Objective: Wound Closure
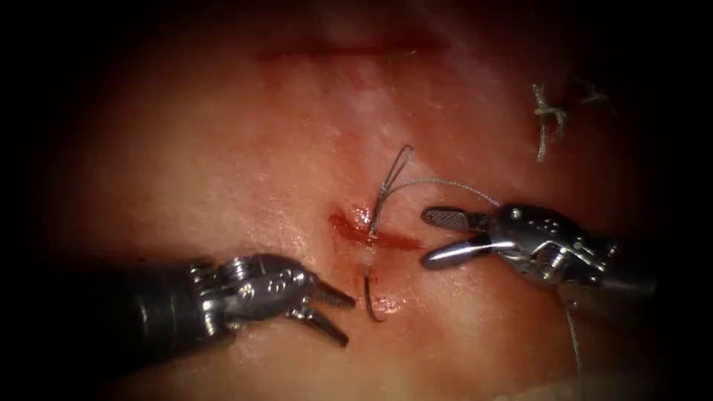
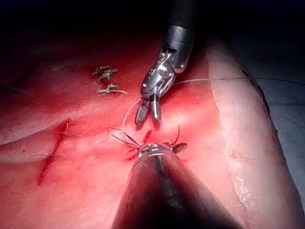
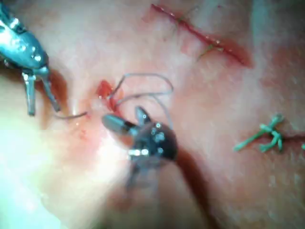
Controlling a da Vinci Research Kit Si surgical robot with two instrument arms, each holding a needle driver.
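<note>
Needle (image 1: 372, 298) sits partly in tissue (image 1: 223, 163) below cut (image 1: 375, 236); thread (image 1: 445, 183) through; my left tool (image 1: 333, 315) and right tool (image 1: 444, 236) gape, empty; knot pending, I judge.

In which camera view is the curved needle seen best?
The endoscope view: the needle shows as a dark arc just below the cut, partly in the tissue, held by neither open tool. In the left wrist view part of its curve rises near the shaft. In the right wrist view it is a faint sliver.
</note>
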